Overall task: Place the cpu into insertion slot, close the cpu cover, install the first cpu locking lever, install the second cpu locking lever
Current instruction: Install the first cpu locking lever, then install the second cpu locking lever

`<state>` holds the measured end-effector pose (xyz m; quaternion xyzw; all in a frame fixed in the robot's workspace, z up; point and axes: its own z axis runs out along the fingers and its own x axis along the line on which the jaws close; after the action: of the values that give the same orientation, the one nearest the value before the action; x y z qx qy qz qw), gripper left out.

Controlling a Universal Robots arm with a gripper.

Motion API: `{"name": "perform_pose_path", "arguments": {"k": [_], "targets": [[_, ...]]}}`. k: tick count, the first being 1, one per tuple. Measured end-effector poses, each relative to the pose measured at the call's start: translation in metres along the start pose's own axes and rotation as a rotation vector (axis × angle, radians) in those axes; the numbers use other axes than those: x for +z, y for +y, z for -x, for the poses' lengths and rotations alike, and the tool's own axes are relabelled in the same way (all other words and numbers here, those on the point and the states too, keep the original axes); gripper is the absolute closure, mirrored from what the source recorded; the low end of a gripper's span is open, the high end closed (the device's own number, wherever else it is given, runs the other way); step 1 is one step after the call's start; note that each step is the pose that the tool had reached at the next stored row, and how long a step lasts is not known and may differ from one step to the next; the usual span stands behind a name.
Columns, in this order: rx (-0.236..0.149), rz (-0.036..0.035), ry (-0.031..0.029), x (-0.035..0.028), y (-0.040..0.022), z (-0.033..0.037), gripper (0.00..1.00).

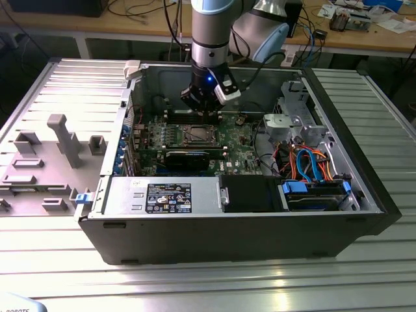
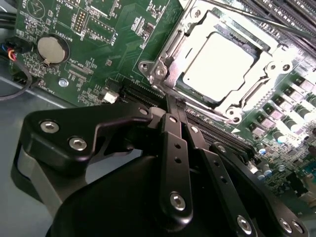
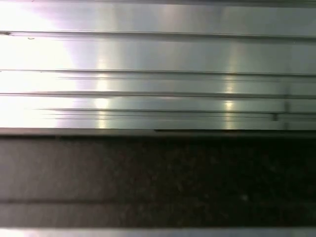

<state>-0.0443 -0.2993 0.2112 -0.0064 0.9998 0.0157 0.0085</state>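
One silvery square cpu [image 2: 220,60] seated flat in the metal-rimmed insertion slot [image 2: 163,52] on the green motherboard [image 2: 89,59].
Black gripper [image 2: 176,101] pressed together, empty, just beside the closed silver-grey frame-shaped cpu cover [image 2: 256,89].

cpu [image 2: 221,63]: smooth pale metal top | cpu cover [image 2: 165,59]: shiny silver metal | gripper [image 2: 176,106]: matt black | table [image 1: 195,286]: ribbed glossy metal

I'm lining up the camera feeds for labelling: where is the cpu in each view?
Exterior view: the cpu sits mid-motherboard, just below the gripper.
Second wrist view: the cpu lies inside the cpu cover, just beyond the gripper.
First wrist view: not in it.
Shared landmark: the green motherboard.
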Motion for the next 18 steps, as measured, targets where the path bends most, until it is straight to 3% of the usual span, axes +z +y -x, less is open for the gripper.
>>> {"name": "perform_pose_path", "arguments": {"k": [4,18], "targets": [[0.0,-0.0018,-0.0001,0.0004,-0.0066,0.0,0.89],[0.0,-0.0028,-0.0001,0.0003,-0.0091,-0.0001,0.89]]}}
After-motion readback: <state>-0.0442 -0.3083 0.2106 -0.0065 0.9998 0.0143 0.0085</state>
